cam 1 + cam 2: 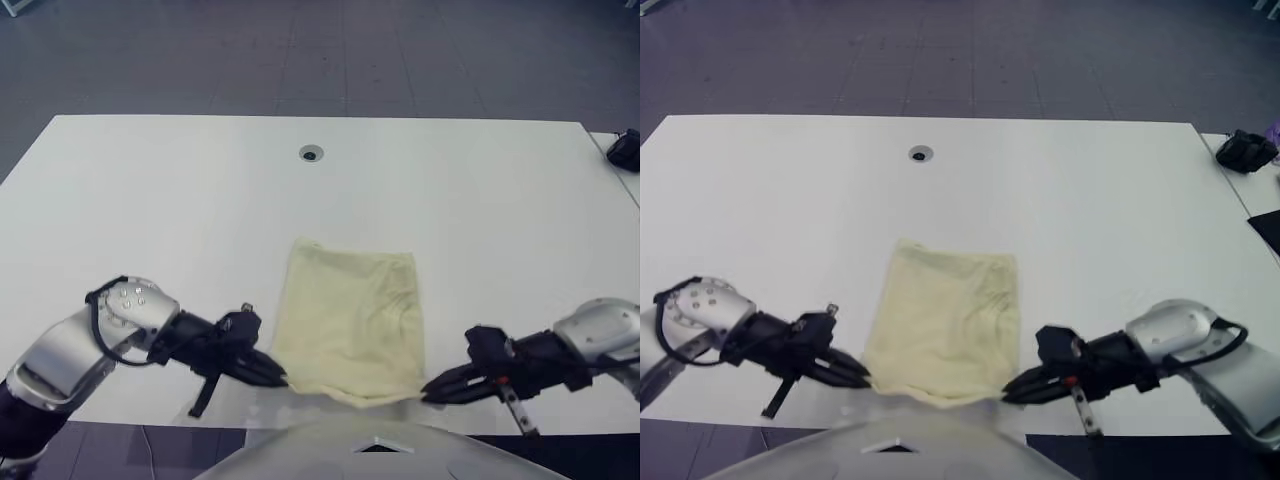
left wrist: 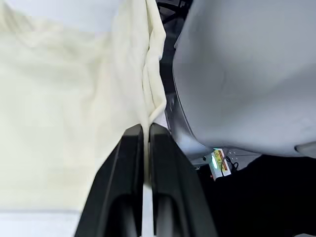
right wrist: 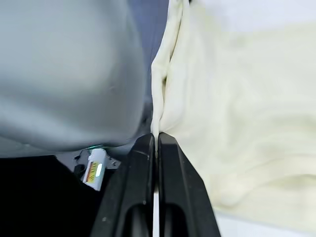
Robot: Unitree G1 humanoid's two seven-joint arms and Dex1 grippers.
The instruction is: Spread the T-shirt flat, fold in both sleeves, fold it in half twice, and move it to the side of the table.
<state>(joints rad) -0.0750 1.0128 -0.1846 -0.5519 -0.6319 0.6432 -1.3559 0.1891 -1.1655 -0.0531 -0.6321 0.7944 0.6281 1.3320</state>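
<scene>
A pale yellow T-shirt (image 1: 350, 320), folded into a rough rectangle, lies on the white table (image 1: 150, 200) at the middle of its near edge, with its near hem at or just over that edge and partly hidden from the head camera. The left gripper (image 1: 278, 378) is clamped on the shirt's near left corner and the right gripper (image 1: 430, 392) on its near right corner. In each wrist view the black fingers (image 2: 133, 163) stand almost together, with a thin ridge of cloth running in between the tips. How much fabric each grip has taken cannot be made out, nor how many layers lie in the fold. The far hem is rumpled, and creases run across the right half. A small round grommet (image 1: 311, 153) sits in the tabletop well beyond the shirt. A dark object (image 1: 625, 150) rests at the far right, cut off by the frame.
</scene>
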